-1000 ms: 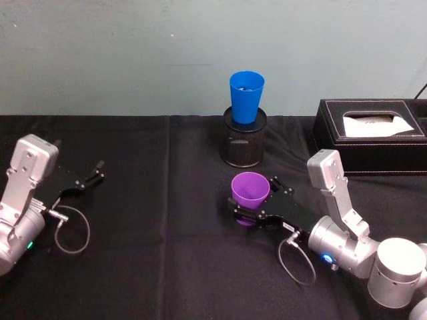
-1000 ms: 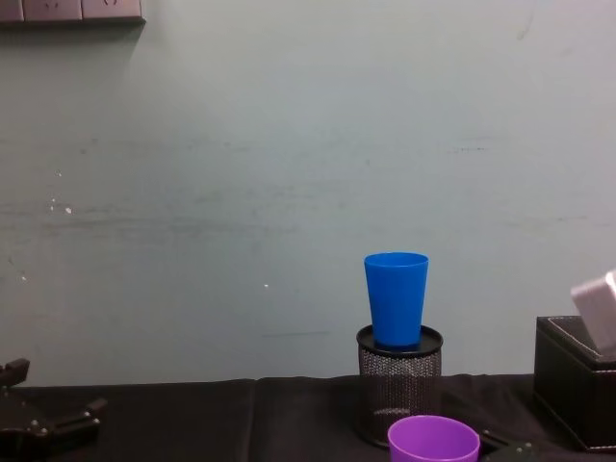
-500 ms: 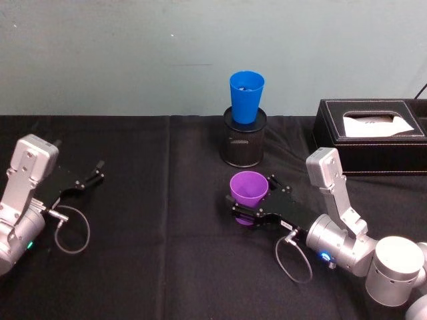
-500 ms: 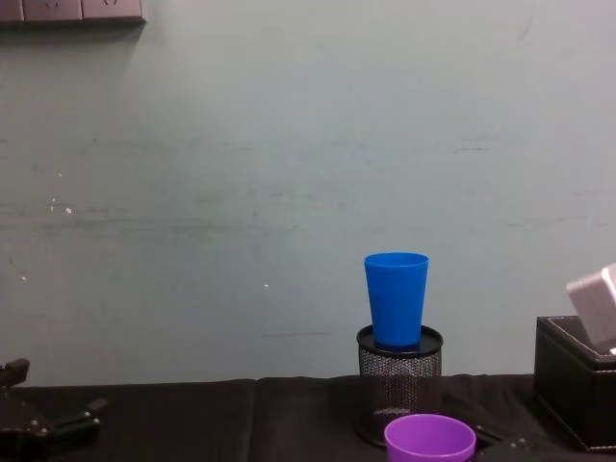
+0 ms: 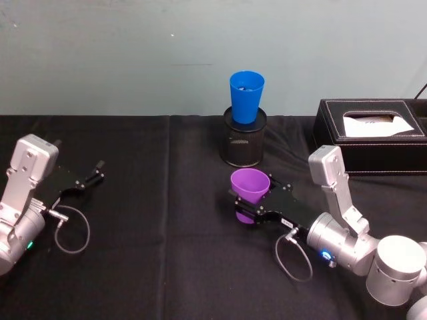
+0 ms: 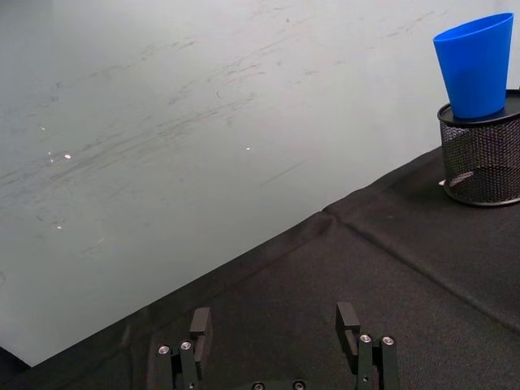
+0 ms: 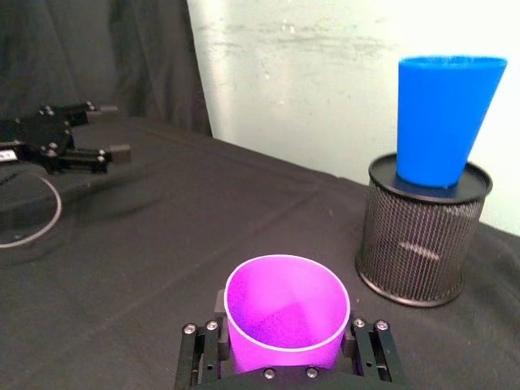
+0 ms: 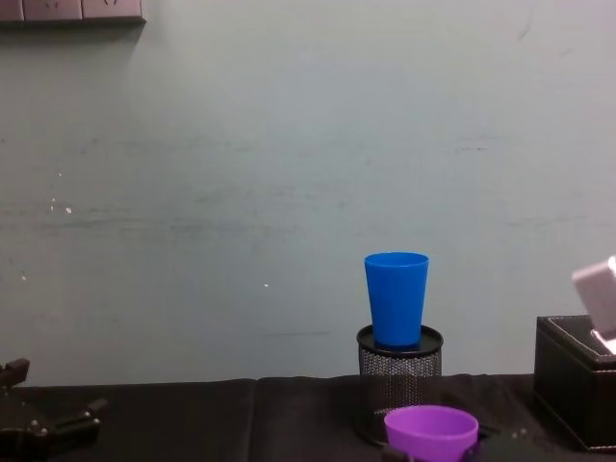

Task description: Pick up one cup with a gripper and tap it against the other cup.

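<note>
The purple cup [image 5: 249, 189] is held just above the black cloth in front of me, with my right gripper [image 5: 256, 208] shut on its lower body. From the right wrist, the purple cup [image 7: 286, 318] sits between the two black fingers [image 7: 201, 354], rim up. The blue cup [image 5: 246, 96] stands upright on a black mesh holder [image 5: 244, 144] farther back, apart from the purple cup [image 8: 430, 429]. The blue cup [image 8: 396, 297] is taller and higher. My left gripper [image 5: 91, 179] rests open at the far left, nothing between its fingers [image 6: 201, 323].
A black tissue box [image 5: 369, 137] stands at the back right, close to the right arm's elbow. A loose cable loop [image 5: 72, 230] lies by the left arm. Bare black cloth lies between the left arm and the cups.
The right gripper has raised the purple cup slightly; its rim sits higher in the chest view. The left arm and the blue cup have not moved.
</note>
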Robot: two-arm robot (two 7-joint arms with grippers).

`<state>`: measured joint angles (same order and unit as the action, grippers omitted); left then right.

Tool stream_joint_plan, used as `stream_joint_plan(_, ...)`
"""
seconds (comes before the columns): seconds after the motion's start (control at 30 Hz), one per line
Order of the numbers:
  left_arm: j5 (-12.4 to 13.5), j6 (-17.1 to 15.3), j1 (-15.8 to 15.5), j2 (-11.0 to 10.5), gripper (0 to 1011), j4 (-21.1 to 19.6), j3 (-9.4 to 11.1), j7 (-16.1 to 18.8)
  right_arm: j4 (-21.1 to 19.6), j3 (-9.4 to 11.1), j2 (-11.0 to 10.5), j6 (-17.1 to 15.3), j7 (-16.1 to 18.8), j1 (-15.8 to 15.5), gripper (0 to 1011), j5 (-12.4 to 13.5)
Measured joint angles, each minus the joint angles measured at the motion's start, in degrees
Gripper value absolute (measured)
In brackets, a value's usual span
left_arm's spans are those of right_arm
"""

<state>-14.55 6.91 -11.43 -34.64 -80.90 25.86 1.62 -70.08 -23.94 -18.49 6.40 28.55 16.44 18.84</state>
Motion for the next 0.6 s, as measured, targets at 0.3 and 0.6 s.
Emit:
stream_joint_plan(0.3, 0.0, 0.0, 0.0, 0.0, 1000, 0.0, 0.0, 0.0, -8.7, 1.9, -2.2, -0.8, -0.1, -3.3, 731, 1.6)
stream_joint_plan(0.6, 0.0, 0.0, 0.0, 0.0, 1000, 0.0, 0.0, 0.0, -17.6, 4.0, -5.1, -2.3, -0.9, -6.6, 731, 4.0)
